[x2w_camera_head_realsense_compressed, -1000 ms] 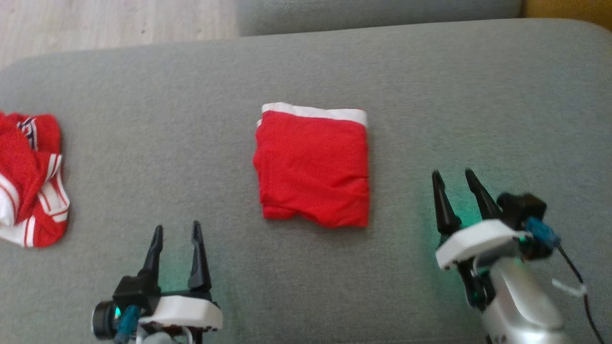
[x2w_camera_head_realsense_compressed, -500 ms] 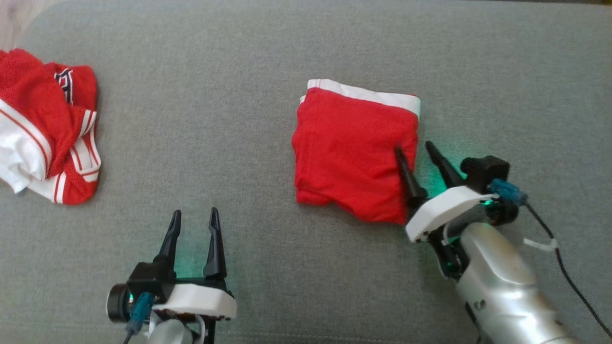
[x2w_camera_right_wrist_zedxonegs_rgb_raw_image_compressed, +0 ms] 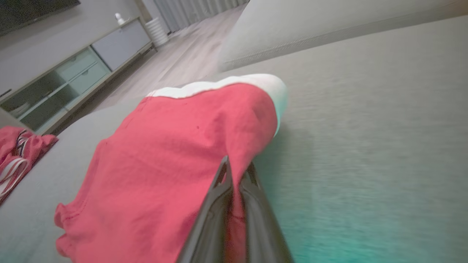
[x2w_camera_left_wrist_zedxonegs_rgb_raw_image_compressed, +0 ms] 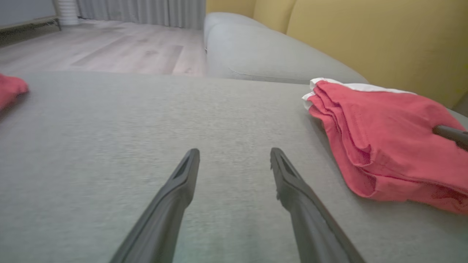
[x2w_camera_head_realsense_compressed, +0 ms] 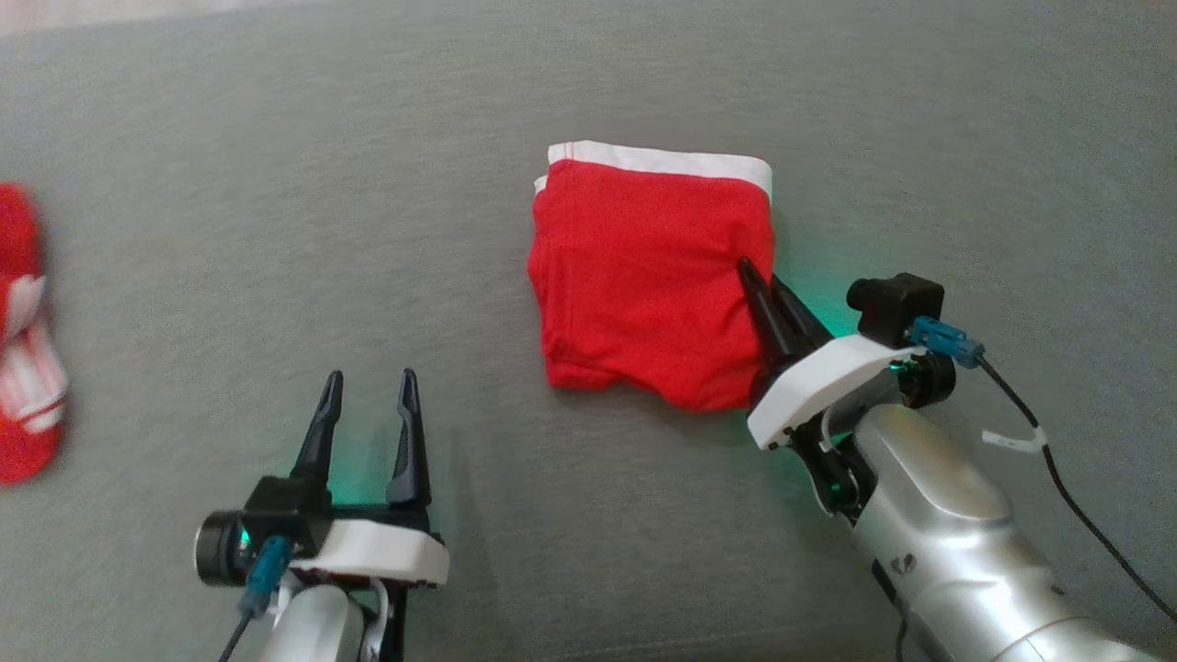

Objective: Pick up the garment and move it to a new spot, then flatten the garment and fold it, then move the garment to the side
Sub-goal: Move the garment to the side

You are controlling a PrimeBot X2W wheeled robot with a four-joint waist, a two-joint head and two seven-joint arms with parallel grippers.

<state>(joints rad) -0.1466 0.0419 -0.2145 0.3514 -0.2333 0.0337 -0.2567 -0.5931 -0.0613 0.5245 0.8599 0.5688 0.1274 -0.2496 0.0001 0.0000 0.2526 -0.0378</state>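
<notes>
The folded red garment (x2w_camera_head_realsense_compressed: 644, 276) with a white band along its far edge lies on the grey cushion (x2w_camera_head_realsense_compressed: 368, 184). My right gripper (x2w_camera_head_realsense_compressed: 756, 280) is shut on the garment's right edge, its two fingers pinched together over the red cloth. The right wrist view shows the same grip (x2w_camera_right_wrist_zedxonegs_rgb_raw_image_compressed: 236, 168), with the garment (x2w_camera_right_wrist_zedxonegs_rgb_raw_image_compressed: 164, 153) bunched between the fingers. My left gripper (x2w_camera_head_realsense_compressed: 368, 382) stands open over bare cushion to the garment's left, nothing between its fingers. In the left wrist view the left gripper (x2w_camera_left_wrist_zedxonegs_rgb_raw_image_compressed: 234, 153) points past the garment (x2w_camera_left_wrist_zedxonegs_rgb_raw_image_compressed: 384, 135) at its right.
A second red and white striped garment (x2w_camera_head_realsense_compressed: 23, 340) lies crumpled at the cushion's far left edge. Another grey cushion (x2w_camera_left_wrist_zedxonegs_rgb_raw_image_compressed: 263, 54) and a yellow backrest (x2w_camera_left_wrist_zedxonegs_rgb_raw_image_compressed: 365, 36) stand beyond. Wooden floor (x2w_camera_left_wrist_zedxonegs_rgb_raw_image_compressed: 109, 51) and a low cabinet (x2w_camera_right_wrist_zedxonegs_rgb_raw_image_compressed: 73, 73) lie further off.
My right gripper has moved left onto the garment's right edge and shut on it. The head camera has shifted, so the whole scene has slid. My left gripper stays open.
</notes>
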